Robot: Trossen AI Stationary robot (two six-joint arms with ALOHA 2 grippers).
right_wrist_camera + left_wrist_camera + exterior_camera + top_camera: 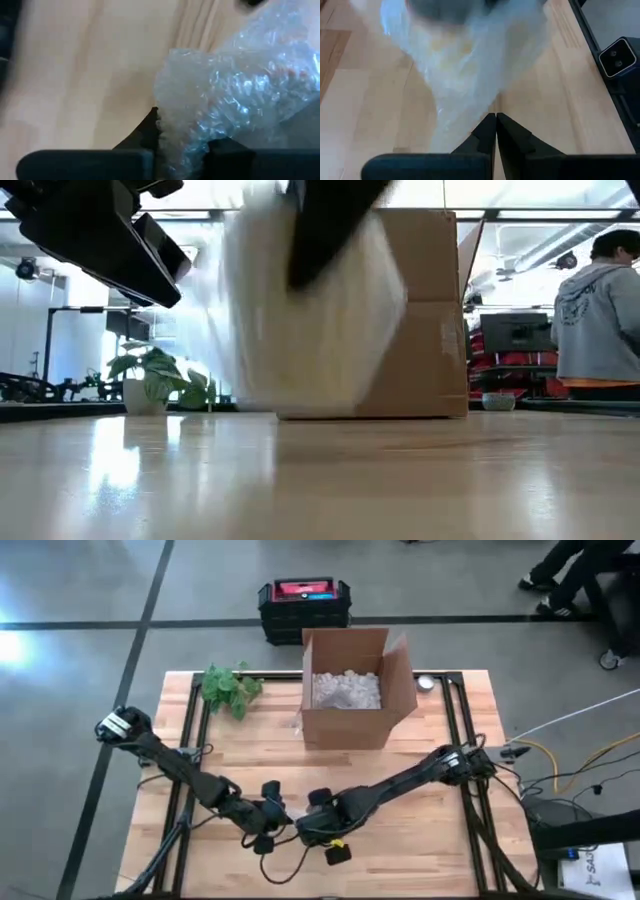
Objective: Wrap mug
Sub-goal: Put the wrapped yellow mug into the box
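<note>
Near the table's front edge: both grippers are bunched together on the bubble wrap [235, 100], well in front of the box.
Writing: nothing readable is seen, not even on the red-and-black case [304, 600] on the floor.
Left gripper [495, 125]: fingers are pinched shut with the tips touching, right at the film's edge; a real grip can't be confirmed.
Right gripper [181, 145]: fingers are clamped narrow on the wrap bundle.
Mug: can't be made out, only a dark blurry shape under the film.
Cardboard box [350, 690]: flaps open, white packing filler [346, 689] is held inside.
Plant [230, 688]: parked at the back left.
Small bowl [426, 682]: just right of the box.
</note>
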